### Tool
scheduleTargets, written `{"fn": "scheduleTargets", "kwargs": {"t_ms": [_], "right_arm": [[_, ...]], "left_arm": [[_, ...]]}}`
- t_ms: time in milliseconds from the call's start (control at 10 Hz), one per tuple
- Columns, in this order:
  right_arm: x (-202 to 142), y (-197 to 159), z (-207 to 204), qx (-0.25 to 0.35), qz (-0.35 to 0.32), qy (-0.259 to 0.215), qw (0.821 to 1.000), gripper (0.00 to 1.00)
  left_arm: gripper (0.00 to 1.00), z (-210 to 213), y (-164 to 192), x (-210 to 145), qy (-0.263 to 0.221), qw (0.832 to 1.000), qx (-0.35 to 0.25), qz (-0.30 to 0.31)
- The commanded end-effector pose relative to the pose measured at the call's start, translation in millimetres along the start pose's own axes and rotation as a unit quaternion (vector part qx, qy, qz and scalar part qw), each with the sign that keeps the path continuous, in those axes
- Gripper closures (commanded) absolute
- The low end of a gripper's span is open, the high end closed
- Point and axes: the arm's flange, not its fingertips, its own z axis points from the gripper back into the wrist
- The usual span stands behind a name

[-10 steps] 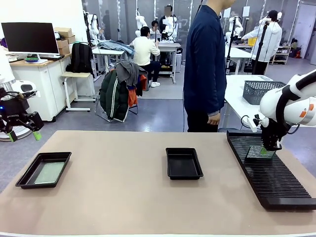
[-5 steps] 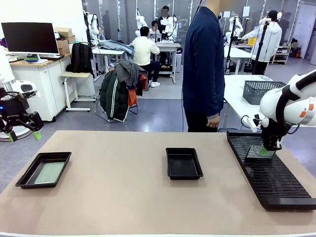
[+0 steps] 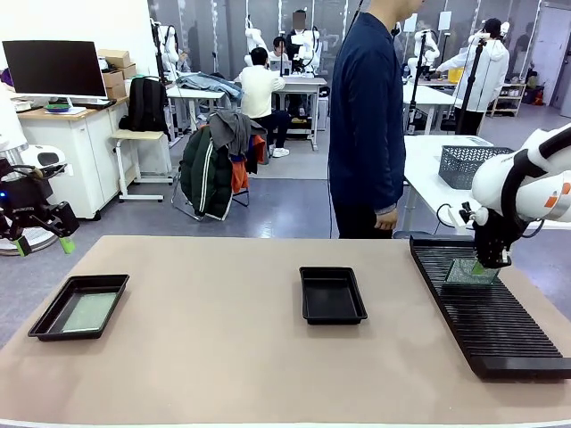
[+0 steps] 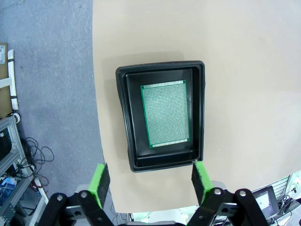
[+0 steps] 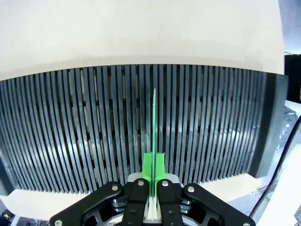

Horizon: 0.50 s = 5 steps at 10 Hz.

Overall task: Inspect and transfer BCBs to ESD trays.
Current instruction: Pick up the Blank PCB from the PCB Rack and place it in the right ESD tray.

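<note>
The front view looks from the near edge of the table [image 3: 214,357] across its whole top toward the far side. The left wrist view looks straight down from well above the table's left end onto an ESD tray [image 4: 123,122], which the front view shares. The right wrist view hangs close over the slotted rack [image 5: 70,122] at the table's right end, also shared.

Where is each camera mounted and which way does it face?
Front: fixed between the arms, facing across the table toward a person; left pincer and right pincer at the sides.
Left wrist: above the table's edge, looking down at a tray holding a board; its open fingers below.
Right wrist: looking down at the rack; its fingers shut on a second board.
Shared: front and left wrist show that tray.
</note>
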Motion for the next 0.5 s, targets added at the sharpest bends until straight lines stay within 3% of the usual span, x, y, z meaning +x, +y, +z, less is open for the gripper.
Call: {"fn": "scheduleTargets", "kwargs": {"t_ms": [0, 400], "right_arm": [[-3, 5, 48, -0.003, -0.008, 0.021, 1.0, 0.97], [-5, 11, 165, 0.014, -0.032, 0.036, 0.999, 0.97]], "left_arm": [[0.07, 0, 0, -1, -0.004, 1.0, 0.0, 0.001], [0.07, 0, 0, -1, -0.004, 1.0, 0.0, 0.001]]}}
